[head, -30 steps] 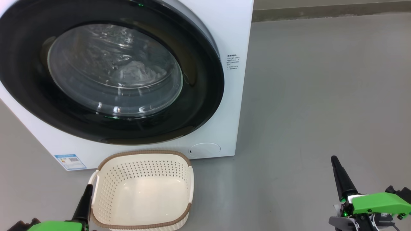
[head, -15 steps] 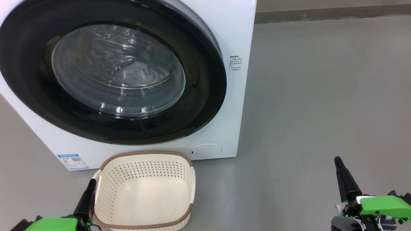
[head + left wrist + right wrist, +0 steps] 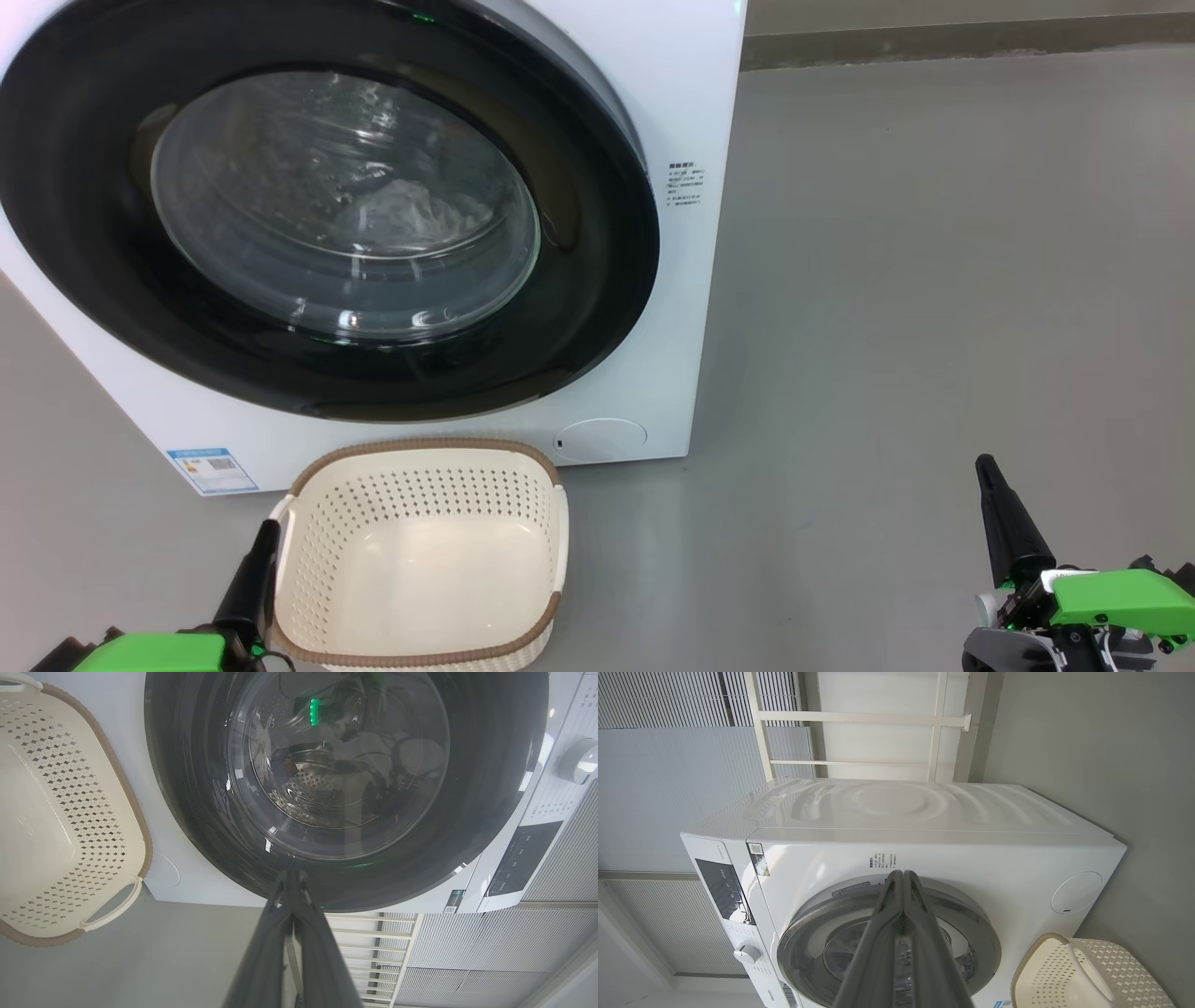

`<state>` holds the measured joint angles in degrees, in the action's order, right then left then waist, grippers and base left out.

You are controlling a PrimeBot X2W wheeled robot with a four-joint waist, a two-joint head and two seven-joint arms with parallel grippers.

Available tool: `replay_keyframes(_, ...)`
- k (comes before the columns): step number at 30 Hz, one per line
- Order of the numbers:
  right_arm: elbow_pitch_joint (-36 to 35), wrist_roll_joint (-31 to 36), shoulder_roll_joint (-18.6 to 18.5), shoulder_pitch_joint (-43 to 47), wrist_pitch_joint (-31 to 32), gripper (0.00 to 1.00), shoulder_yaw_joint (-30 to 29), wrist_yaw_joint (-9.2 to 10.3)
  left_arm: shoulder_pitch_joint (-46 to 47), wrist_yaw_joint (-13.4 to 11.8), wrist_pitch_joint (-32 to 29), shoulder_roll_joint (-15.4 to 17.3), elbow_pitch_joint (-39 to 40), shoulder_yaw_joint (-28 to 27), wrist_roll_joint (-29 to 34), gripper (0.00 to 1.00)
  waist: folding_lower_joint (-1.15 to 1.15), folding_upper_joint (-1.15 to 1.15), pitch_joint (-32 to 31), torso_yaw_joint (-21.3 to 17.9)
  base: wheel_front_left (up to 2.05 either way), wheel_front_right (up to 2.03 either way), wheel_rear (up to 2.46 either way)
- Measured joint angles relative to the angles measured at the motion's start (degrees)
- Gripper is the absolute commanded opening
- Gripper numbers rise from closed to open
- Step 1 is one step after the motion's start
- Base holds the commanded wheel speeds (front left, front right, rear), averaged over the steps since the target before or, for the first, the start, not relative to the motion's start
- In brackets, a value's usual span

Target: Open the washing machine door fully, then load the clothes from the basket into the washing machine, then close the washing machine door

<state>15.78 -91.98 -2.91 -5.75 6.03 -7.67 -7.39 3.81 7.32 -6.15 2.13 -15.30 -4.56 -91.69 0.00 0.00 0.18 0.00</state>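
The washer (image 3: 672,103) is standing on the grey floor (image 3: 934,280) with its door (image 3: 597,308) lying flush against the front. Behind the glass, the clothes (image 3: 411,207) are showing as a pale crumpled heap low in the drum (image 3: 310,793); their print is too blurred to make out. The basket (image 3: 425,446) is sitting on the floor just in front of the washer, below the door, showing its bare bottom.

The left gripper (image 3: 266,539) is hovering beside the basket's left handle, fingers pressed together and holding nothing. The right gripper (image 3: 987,471) is hanging well to the right over the floor, its fingers likewise pinched together on nothing.

A blue label (image 3: 212,469) with a small code square is sticking low on the washer's front; its text is too small to read. A block of tiny grey print (image 3: 683,185) is sitting right of the door, also unreadable. A round flap (image 3: 602,439) is lying beneath it. The wrist views are showing a dark control panel (image 3: 721,886), a knob (image 3: 747,954) and a QR sticker (image 3: 756,851).
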Motion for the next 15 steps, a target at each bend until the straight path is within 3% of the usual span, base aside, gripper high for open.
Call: replay_keyframes(15,0.0,0.0,0.01,0.01,0.0,0.0,-0.07,0.0,0.01,0.0,0.0,0.0,0.0,0.0,0.0,0.0,0.0,0.0,0.0,0.0,0.0,0.0,0.0)
